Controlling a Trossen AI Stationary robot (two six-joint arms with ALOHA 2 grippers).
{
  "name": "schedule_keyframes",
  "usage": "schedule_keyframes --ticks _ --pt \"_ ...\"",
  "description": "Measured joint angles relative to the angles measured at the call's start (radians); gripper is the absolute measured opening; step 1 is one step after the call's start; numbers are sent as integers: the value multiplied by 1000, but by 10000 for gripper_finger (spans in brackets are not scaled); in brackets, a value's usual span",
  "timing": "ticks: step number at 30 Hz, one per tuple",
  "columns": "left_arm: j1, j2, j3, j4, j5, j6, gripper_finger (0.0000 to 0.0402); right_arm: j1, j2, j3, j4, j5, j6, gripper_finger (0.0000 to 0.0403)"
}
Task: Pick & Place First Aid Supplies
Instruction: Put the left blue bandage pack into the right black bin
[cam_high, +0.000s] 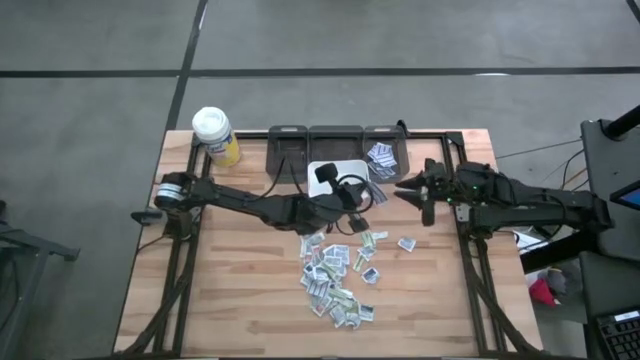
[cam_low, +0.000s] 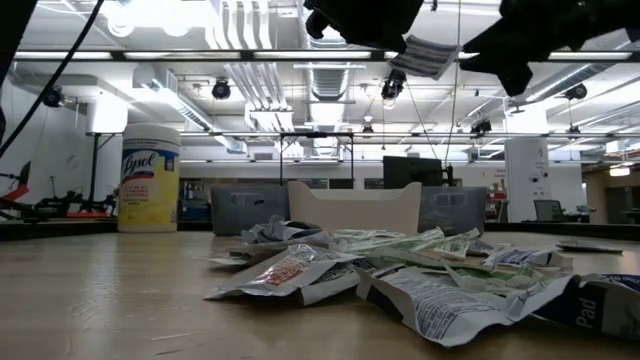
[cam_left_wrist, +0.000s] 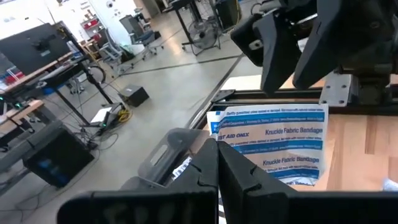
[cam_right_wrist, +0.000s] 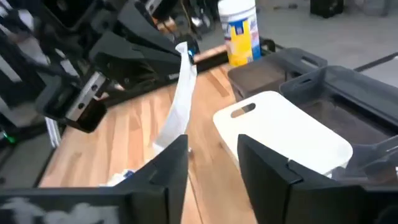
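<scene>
Two dark jointed arms, black cables

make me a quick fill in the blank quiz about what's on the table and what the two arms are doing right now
1. The left gripper is shut on a packet printed "Knuckle Fabric ____".
2. The right gripper faces it with its fingers ____.
3. The bottle with the white lid stands at the table's far ____ corner in the high view.
4. Most loose packets lie in a pile on the ____ tabletop.

Missing words: Bandage; open; left; wooden
</scene>
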Motion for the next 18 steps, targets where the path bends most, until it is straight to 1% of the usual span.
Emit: schedule_keyframes --ticks 5,8,13,18 --pt "1 0 -1 -44 -40 24 0 0 109 96 -28 -3 -32 193" --pt "1 0 -2 -43 -43 24 0 0 174 144 -51 -5 -34 212" --pt "0 0 -2 -62 -44 26 0 0 276 216 -100 -22 -40 233" --pt "1 0 -2 -64 -50 32 0 0 352 253 -98 -22 -50 243"
